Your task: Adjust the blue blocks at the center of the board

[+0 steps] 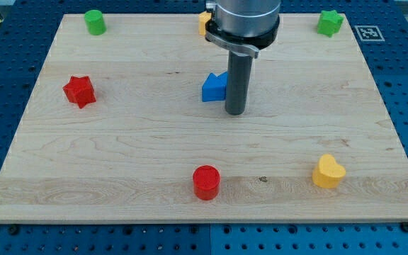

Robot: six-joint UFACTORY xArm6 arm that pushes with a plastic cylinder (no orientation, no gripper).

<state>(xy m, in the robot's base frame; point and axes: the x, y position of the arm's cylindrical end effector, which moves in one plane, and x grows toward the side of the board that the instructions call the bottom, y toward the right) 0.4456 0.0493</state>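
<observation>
A blue block [213, 88] lies near the middle of the wooden board [119, 142]; its right part is hidden behind the rod, so I cannot tell whether it is one block or two. My tip [235, 112] rests on the board just right of it and slightly toward the view's bottom, touching or nearly touching its right side.
A red star [79, 91] lies at the left. A red cylinder [206, 182] lies at bottom centre. A yellow heart [329, 171] lies at bottom right. A green cylinder [95, 22] is top left, a green star [329, 23] top right. A yellow block [203, 23] peeks out behind the arm.
</observation>
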